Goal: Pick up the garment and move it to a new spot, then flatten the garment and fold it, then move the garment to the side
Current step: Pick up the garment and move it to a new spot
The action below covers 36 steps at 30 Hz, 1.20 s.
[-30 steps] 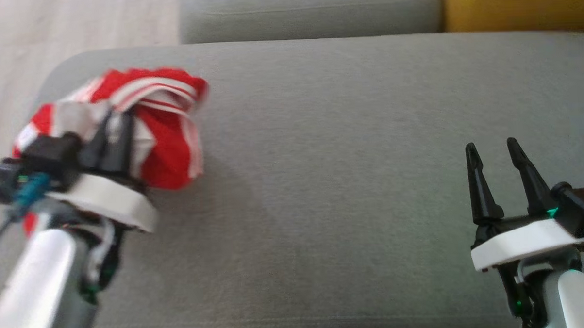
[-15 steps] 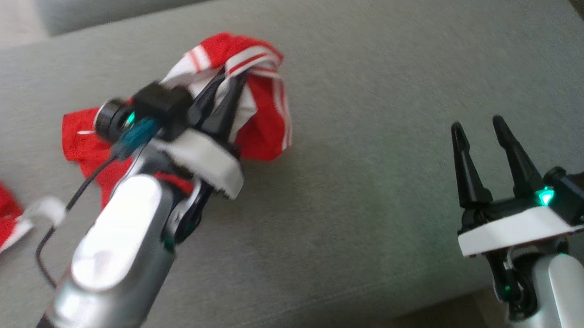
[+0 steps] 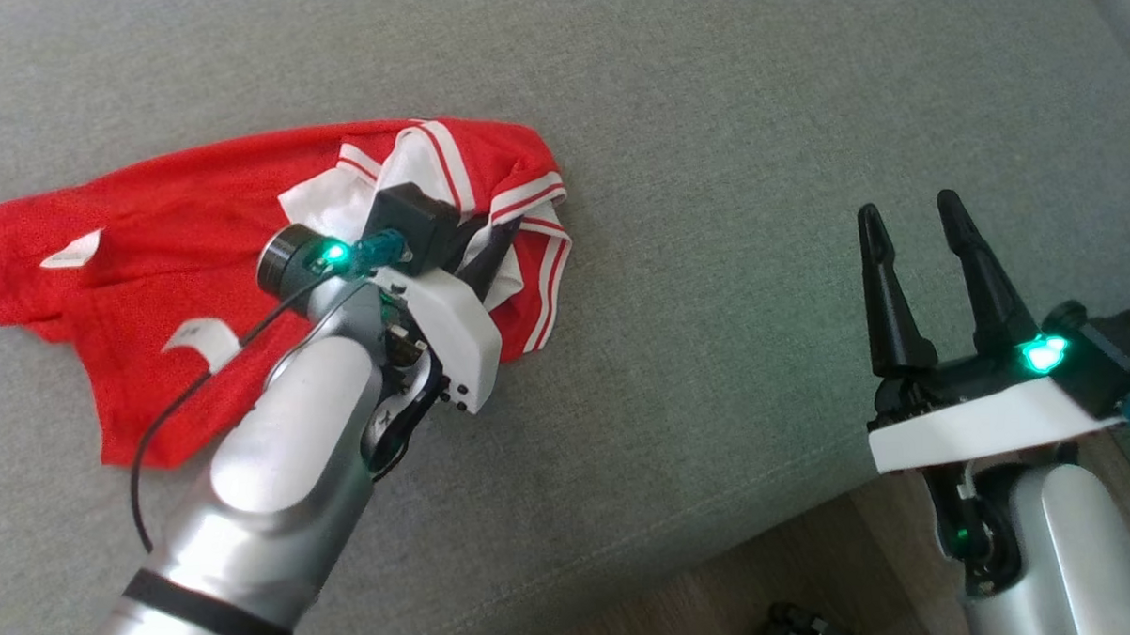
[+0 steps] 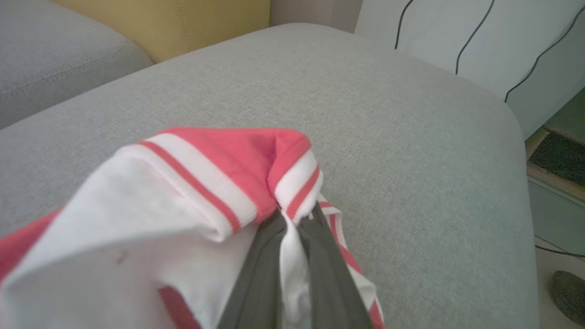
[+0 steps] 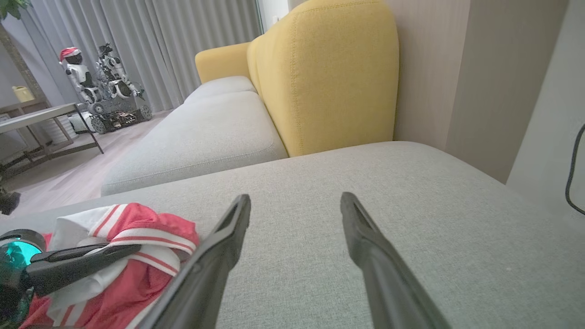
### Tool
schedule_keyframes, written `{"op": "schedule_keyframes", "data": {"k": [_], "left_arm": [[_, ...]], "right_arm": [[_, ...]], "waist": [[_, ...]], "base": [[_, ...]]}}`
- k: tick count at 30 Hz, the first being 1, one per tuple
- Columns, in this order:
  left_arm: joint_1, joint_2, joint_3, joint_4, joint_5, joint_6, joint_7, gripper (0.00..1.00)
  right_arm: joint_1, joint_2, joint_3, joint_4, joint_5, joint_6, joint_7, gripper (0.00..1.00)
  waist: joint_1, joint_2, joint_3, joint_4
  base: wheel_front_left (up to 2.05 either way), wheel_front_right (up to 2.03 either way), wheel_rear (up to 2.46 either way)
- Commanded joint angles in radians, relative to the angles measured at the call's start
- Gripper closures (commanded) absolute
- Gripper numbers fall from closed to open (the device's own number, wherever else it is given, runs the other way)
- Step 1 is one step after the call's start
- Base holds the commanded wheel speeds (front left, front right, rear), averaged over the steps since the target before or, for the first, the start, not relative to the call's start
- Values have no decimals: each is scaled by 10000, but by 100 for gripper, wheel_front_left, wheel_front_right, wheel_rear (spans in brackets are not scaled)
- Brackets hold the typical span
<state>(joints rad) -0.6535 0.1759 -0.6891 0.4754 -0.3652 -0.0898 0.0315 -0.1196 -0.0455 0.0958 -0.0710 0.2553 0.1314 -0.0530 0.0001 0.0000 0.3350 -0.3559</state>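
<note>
A red garment [image 3: 149,238] with white stripes lies partly spread on the grey cushion [image 3: 708,115], trailing toward the head view's left. Its bunched striped edge [image 4: 183,183] is pinched in my left gripper [image 3: 499,245], which is shut on it just above the cushion. In the left wrist view the white fabric runs between the two dark fingers [image 4: 256,274] of the left gripper [image 4: 292,219]. My right gripper [image 3: 909,210] stands open and empty near the cushion's front right. The right wrist view shows the right gripper [image 5: 295,198] apart over bare cushion, with the garment [image 5: 151,228] to its left.
The cushion's front edge meets wooden floor [image 3: 818,572] at the lower right. A yellow sofa back [image 5: 329,77] and a grey seat [image 5: 205,132] lie beyond the cushion. Cables [image 4: 457,36] hang on the wall past its rounded corner. Toy robots [image 5: 100,91] stand far off.
The head camera has swung, shifting the whole picture. The garment, held up in a bunch before, now lies lower and spread out leftward, still in my left gripper. The right gripper stays open.
</note>
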Motion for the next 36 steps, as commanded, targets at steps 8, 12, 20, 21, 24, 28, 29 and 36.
{"op": "schedule_keyframes", "data": {"k": [8,12,20,21,24,28,29,36], "left_arm": [[-260,-258,120,27,-588,-237,-714,0],[307,-211,281,-412,-727,-14,-1339,0],[1386,415,1156,-1550,-770,1189,-2346,0],[1514,531,1323,-1683,-790,1325,-2451,0],[2096,988,1881,-2002,-907,1840,-2602,0],[2740,1460,2409,-2373,-1060,2244,-2688,0],[2914,1582,2515,-2476,-1075,2330,-2707,0],[4078,2146,2860,-3340,-1060,2782,-2778,0]], "right_arm": [[-206,-47,94,-42,-58,-7,-80,0],[-88,-47,-95,-11,-224,-7,76,0],[115,-47,-382,-198,-567,-7,521,0],[112,-47,-395,-201,-593,-7,563,0],[173,-47,-447,-170,-639,-7,749,0],[228,-47,-485,-168,-771,-7,844,0],[247,-47,-507,-162,-812,-7,863,0],[451,-47,-556,-94,-1062,-7,1009,0]], "waist": [[-1,0,-613,614],[-1,0,-1080,1264],[-1,0,-1632,2608],[-1,0,-1690,2753],[-1,0,-1931,3308],[-1,0,-2132,3705],[-1,0,-2187,3788],[-1,0,-2529,4083]], "base": [[0,0,0],[0,0,0],[0,0,0],[0,0,0],[0,0,0],[0,0,0],[0,0,0],[0,0,0]]}}
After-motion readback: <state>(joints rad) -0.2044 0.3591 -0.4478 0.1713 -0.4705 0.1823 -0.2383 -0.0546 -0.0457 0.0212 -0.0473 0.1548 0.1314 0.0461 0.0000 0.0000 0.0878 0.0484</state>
